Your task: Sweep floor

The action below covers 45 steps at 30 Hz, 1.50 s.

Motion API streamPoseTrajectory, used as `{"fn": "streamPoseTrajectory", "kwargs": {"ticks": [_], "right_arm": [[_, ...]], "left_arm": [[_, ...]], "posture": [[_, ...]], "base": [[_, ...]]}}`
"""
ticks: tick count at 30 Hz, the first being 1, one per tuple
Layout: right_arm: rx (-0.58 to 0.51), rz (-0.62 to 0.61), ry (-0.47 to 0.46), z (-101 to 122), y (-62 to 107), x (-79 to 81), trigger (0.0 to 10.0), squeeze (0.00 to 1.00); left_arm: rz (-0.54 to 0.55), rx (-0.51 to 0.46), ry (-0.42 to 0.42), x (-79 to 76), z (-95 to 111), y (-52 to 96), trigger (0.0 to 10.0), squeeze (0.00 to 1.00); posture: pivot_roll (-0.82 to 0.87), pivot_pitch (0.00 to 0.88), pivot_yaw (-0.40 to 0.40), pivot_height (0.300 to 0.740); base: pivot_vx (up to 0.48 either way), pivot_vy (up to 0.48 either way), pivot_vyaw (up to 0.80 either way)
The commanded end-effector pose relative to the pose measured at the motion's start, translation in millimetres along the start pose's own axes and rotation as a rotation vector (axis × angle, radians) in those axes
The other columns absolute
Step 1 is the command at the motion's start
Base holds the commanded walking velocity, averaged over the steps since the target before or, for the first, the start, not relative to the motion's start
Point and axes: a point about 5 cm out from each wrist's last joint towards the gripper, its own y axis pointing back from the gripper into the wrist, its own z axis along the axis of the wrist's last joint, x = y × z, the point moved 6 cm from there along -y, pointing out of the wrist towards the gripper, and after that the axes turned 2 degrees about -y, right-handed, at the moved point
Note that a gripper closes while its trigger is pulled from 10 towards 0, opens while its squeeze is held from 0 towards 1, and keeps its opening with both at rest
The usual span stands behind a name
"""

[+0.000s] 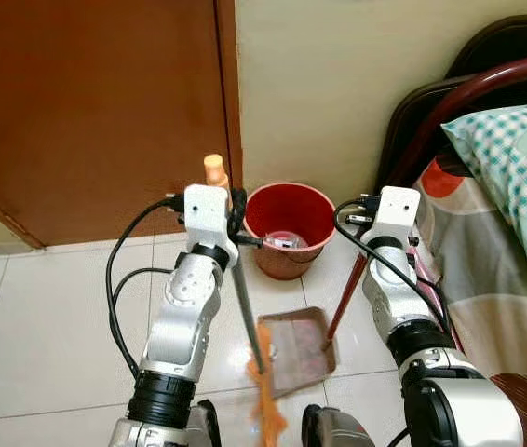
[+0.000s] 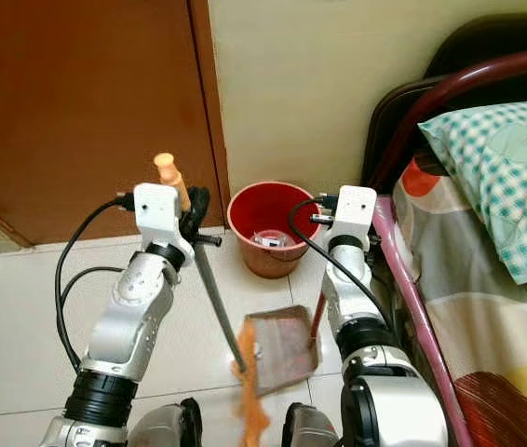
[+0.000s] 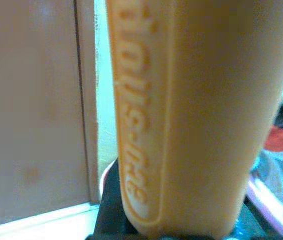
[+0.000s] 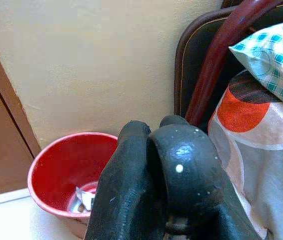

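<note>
The broom [image 1: 245, 307] is clamped in the left gripper [image 1: 236, 212], the dustpan [image 1: 293, 349] handle in the right gripper [image 4: 156, 185]; debris could be spilled short of the red bin [image 1: 290, 228] ahead if tilted.

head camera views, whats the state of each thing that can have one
Left gripper: shut on the orange-handled broom.
Right gripper: holds the red dustpan handle.
Brown dustpan: flat on the floor.
Red plastic bucket: upright, scraps inside.
Brown wooden door: closed.

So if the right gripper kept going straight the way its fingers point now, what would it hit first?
Most likely the cream wall: the wrist view looks along the right gripper toward it, with the red bucket low at the left.
</note>
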Motion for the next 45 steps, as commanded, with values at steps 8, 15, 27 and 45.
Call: {"fn": "streamPoseTrajectory", "kwargs": {"ticks": [8, 15, 27, 45], "right_arm": [[-0.01, 0.009, -0.011, 4, -3.1, 4.4, 10.0, 0.0], [-0.008, -0.006, -0.007, 4, -4.0, -3.0, 10.0, 0.0], [0.004, -0.037, 0.03, -4, -1.5, -31.7, 10.0, 0.0], [-0.092, -0.007, -0.049, 34, -7.2, -37.2, 10.0, 0.0]], "left_arm": [[0.013, -0.16, 0.227, -2.7, 42, -6.4, 10.0, 0.0], [0.09, -0.211, 0.208, 33.1, 58, -7.3, 10.0, 0.0], [0.316, -0.292, 0.102, 126.7, 88, 14.2, 10.0, 0.0], [0.265, -0.16, -0.199, 114.4, 37, 47.6, 10.0, 0.0]], "posture": [[0.04, 0.143, -0.023, 0.74], [0.03, 0.131, -0.026, 0.74], [0.0, 0.135, -0.036, 0.74], [-0.01, 0.108, -0.057, 0.74]], "base": [[0.0, 0.0, 0.0], [0.0, 0.0, 0.0], [0.0, 0.0, 0.0], [0.0, 0.0, 0.0]]}}
